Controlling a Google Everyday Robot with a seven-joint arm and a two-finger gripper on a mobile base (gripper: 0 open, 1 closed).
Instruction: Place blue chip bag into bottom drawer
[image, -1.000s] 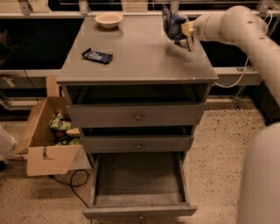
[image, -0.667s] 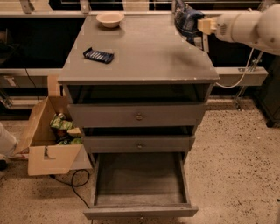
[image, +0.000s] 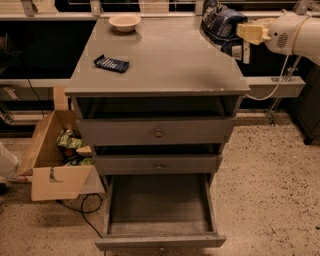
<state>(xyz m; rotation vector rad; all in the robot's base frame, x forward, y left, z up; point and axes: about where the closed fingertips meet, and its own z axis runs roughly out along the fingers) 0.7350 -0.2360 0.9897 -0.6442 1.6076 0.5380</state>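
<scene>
Seen from the centre of the grey cabinet top (image: 165, 60), the two-finger gripper (image: 232, 42) hangs at about 2 o'clock, over the top's far right edge, at the end of a cream-white robot arm (image: 295, 35) that reaches in from 3 o'clock. Its fingers are clamped on a crumpled, foil, navy blue chip bag (image: 217, 21) with pale markings, which is held up clear of the surface and rises to the upper edge of the view. At 11 o'clock on the same top sits a small, round, cream bowl (image: 124, 21), and at 9 o'clock lies a flat, dark-blue rectangular packet (image: 111, 63), well apart from the bag. Below the top, at 6 o'clock, come three grey drawers. The upper drawer (image: 157, 132) and the middle drawer (image: 157, 164), each with a small round knob, are nearly closed. The wide grey bottom drawer (image: 160, 207) is pulled far out, showing its plain grey floor and side walls. At 8 o'clock from the cabinet an open brown cardboard box (image: 55, 182) stands on the speckled floor (image: 265, 190), touching the cabinet's side, with green snack bags (image: 70, 140) inside it.
</scene>
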